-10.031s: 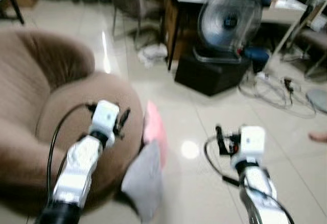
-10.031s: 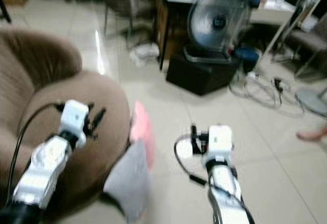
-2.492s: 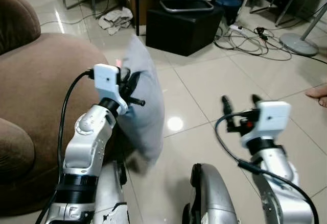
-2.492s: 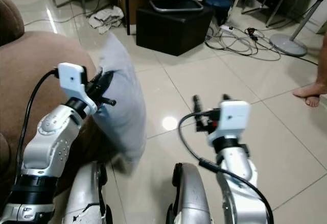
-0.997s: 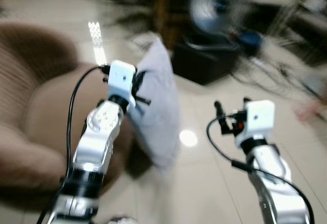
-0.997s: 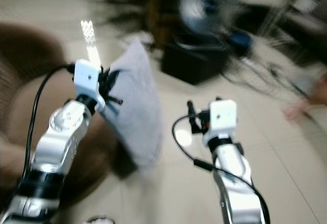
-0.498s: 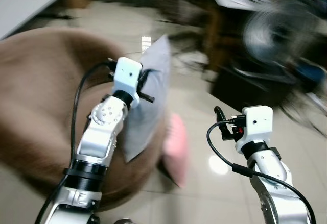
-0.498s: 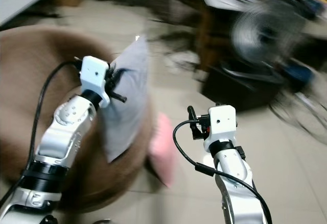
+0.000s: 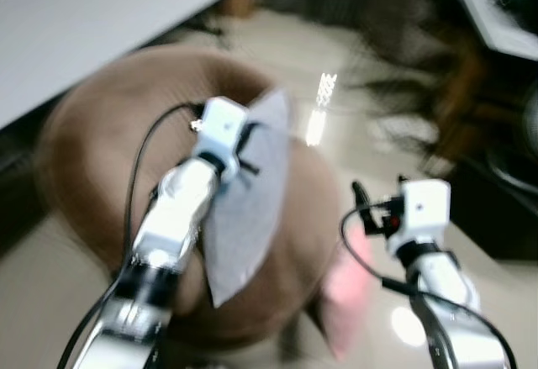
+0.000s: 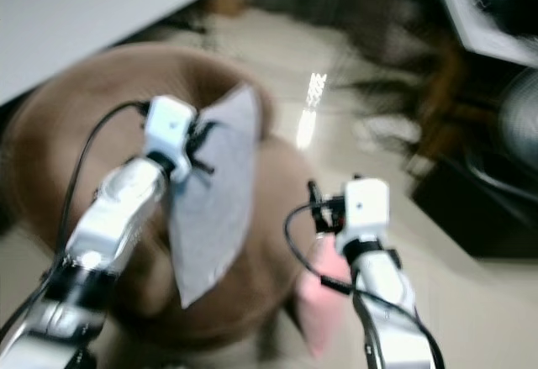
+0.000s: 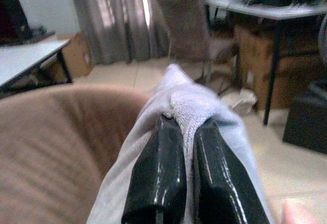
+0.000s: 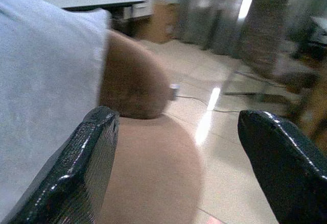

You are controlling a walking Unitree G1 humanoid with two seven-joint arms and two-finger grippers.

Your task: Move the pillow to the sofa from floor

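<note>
- I see a round brown sofa (image 9: 101,159) filling the left of the blurred head views; I place everything else against it.
- My left gripper (image 11: 186,124) is raised over the sofa's seat, its two black fingers pinched tight on a fold at the top edge of the grey pillow (image 9: 248,209).
- The grey pillow hangs down from that pinch — clear of the floor, in front of the sofa's seat, its lower corner pointing down toward the cushion's front edge.
- In the left wrist view the pillow's pale fabric bulges up between the fingers (image 11: 158,178), with the sofa's brown back beside it.
- My right gripper (image 12: 179,157) is held out past the sofa's right edge, fingers spread wide and holding nothing.
- Through those wide fingers I see the sofa's rounded arm and, close to the camera, the grey pillow's face.
- A pink pillow (image 9: 349,289) sits low against the sofa's right side, below my right arm — whether it touches the floor I cannot tell through the blur.
- A pale tabletop (image 9: 92,24) lies beyond the sofa, and shiny tiled floor (image 9: 336,108) stretches away from it.
</note>
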